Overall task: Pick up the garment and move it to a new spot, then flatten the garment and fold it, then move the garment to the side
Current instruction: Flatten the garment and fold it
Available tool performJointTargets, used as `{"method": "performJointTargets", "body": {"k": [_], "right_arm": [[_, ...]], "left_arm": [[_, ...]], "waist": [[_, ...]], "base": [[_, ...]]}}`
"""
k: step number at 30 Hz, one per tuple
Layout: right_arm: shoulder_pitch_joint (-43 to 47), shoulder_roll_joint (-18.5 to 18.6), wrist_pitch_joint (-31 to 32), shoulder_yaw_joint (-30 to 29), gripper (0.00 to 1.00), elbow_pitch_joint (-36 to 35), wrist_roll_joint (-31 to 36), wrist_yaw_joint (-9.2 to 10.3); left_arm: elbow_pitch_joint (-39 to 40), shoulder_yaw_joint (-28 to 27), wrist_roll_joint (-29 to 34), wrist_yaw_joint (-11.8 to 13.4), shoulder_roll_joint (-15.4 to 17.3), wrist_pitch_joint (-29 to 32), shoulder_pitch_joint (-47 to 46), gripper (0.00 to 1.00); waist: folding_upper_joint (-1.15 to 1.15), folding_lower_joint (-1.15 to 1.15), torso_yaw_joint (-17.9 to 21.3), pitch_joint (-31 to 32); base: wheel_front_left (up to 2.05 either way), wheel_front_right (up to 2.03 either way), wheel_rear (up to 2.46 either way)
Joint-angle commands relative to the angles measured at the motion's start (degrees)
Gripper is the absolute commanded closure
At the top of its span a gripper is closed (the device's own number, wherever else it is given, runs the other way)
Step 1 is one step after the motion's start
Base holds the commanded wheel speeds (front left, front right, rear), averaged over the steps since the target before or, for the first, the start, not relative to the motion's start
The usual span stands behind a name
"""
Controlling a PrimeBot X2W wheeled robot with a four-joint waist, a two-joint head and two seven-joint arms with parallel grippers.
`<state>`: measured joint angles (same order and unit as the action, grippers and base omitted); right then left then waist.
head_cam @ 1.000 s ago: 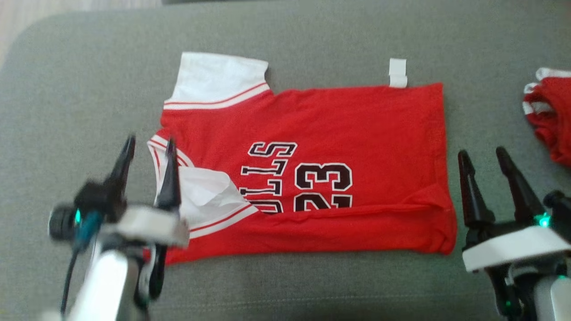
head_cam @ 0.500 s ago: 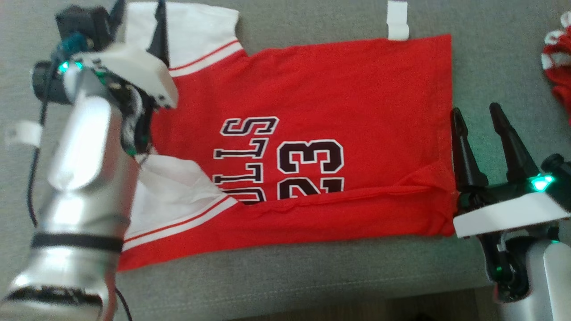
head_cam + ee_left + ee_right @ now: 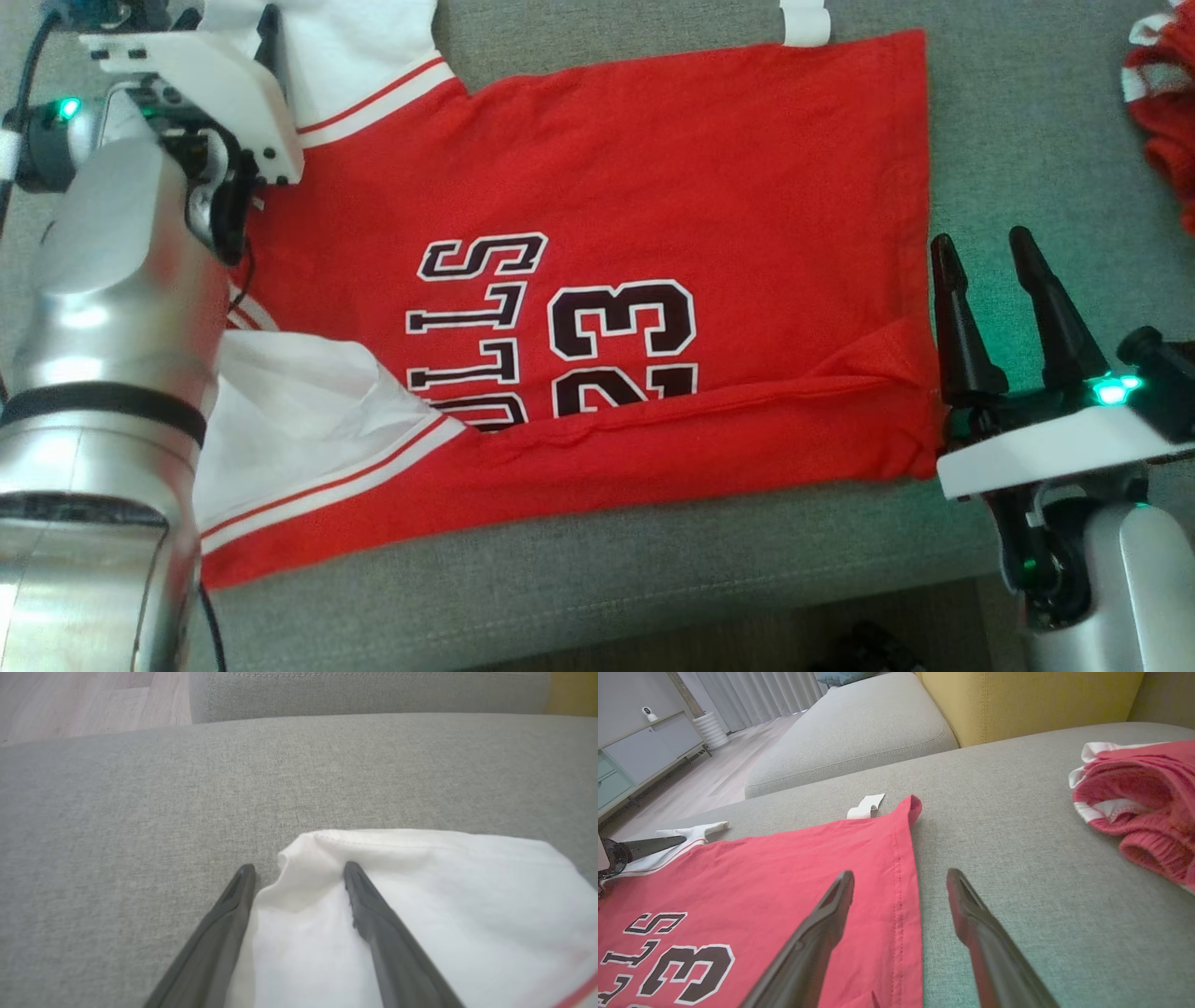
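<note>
Reaching to 11 o'clock in the head view, the left gripper point(image 3: 229, 17) has crossed from the near side of the jersey point(image 3: 653, 168) to its far white sleeve point(image 3: 355, 56). The jersey lies flat on the cushion point(image 3: 1027, 140), near edge folded over. The right gripper point(image 3: 980, 241) waits spread at 3 o'clock. Left wrist view: fingers wide apart, straddling the sleeve's corner, nothing pinched. Right wrist view: fingers parted astride the hem. A sleeve fold looks next.

A grey cushion point(image 3: 653, 579) carries the red jersey point(image 3: 700, 187), a crumpled red garment point(image 3: 1162, 121), perhaps shorts, and a white strip point(image 3: 805, 23).
</note>
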<state>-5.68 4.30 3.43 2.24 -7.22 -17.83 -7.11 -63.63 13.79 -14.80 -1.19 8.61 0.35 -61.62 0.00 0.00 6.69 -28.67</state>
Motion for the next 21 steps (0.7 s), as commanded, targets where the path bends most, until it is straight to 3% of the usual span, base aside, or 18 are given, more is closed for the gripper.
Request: {"method": "performJointTargets", "body": {"k": [1, 2, 5, 8, 15, 21], "right_arm": [[-1.07, -0.08, -0.42, 1.2, 0.0, -1.67, -0.36, -0.37], [-1.16, -0.1, -0.36, 1.19, 0.0, -1.6, -0.35, -0.37], [-1.39, -0.14, -0.21, 1.18, 0.0, -1.55, -0.4, -0.37], [-1.6, -0.18, -0.11, 1.46, 0.0, -1.48, -0.66, -0.37], [-2.18, 0.23, -0.21, 0.4, 0.0, -0.83, -0.48, -0.37], [-7.82, 3.85, 1.04, -1.14, 0.0, 2.62, -0.78, -0.37]], "left_arm": [[-0.61, -0.28, 0.01, -0.62, 1.37, 0.81, -0.06, 0.0], [-1.38, 0.05, 0.09, -0.99, 1.21, 1.06, -0.29, 0.0], [-3.41, 1.26, 0.71, -1.63, 1.05, 1.76, -0.98, 0.53], [-5.29, 2.36, 1.32, -1.97, 1.09, 2.67, -1.41, 1.0], [-5.24, 2.74, 1.45, -0.4, 1.2, -5.11, -1.8, 1.0], [-4.78, 2.9, 0.96, -0.3, 0.2, -11.93, -1.16, 1.0]], "waist": [[0.0, 0.0, -0.11, 0.09], [0.0, 0.0, -0.16, 0.17], [0.0, 0.0, -0.27, 0.25], [0.0, 0.0, -0.11, 0.15], [0.0, 0.0, -0.11, 0.73], [0.0, 0.0, -1.57, 1.76]], "base": [[0.0, 0.0, 0.0], [0.0, 0.0, 0.0], [0.0, 0.0, 0.0], [0.0, 0.0, 0.0], [0.0, 0.0, 0.0], [0.0, 0.0, 0.0]]}}
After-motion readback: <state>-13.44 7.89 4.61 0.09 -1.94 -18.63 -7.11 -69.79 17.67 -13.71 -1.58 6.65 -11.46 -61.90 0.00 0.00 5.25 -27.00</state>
